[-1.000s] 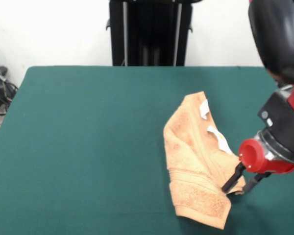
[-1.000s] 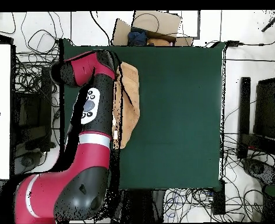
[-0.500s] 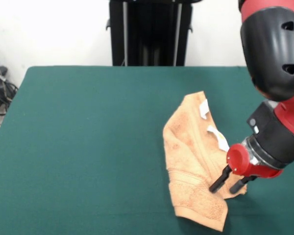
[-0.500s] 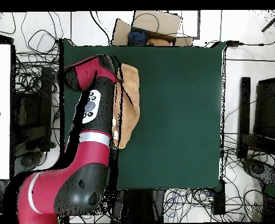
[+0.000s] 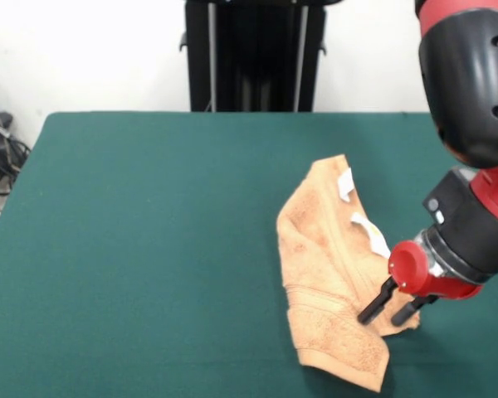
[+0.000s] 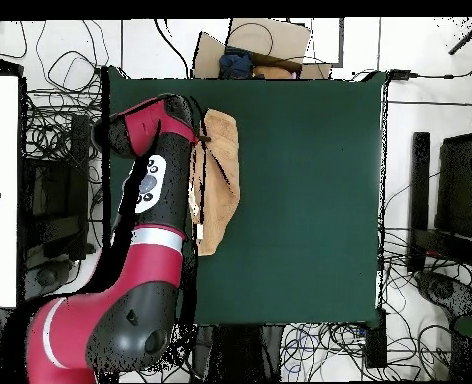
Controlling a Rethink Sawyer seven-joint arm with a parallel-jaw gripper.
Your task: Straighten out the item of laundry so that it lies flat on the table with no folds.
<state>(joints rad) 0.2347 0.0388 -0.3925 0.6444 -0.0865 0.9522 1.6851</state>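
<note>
Front view, towel: The folded peach towel lay on the green bench, its long axis running from 12 toward 5 o'clock, white tags on its right side.
Front view, end effector: The end effector stood with fingers apart at the towel's lower right edge, both fingers over the cloth; the bulk of the towel lay toward 10 o'clock from it.
Front view, unclear: Whether the fingertips touched cloth or bench could not be told.
Overhead view, towel: The towel lay as a narrow strip left of the bench's middle, long axis 12 to 6 o'clock.
Overhead view, hidden: The arm covered the end effector and the towel's left margin.
</note>
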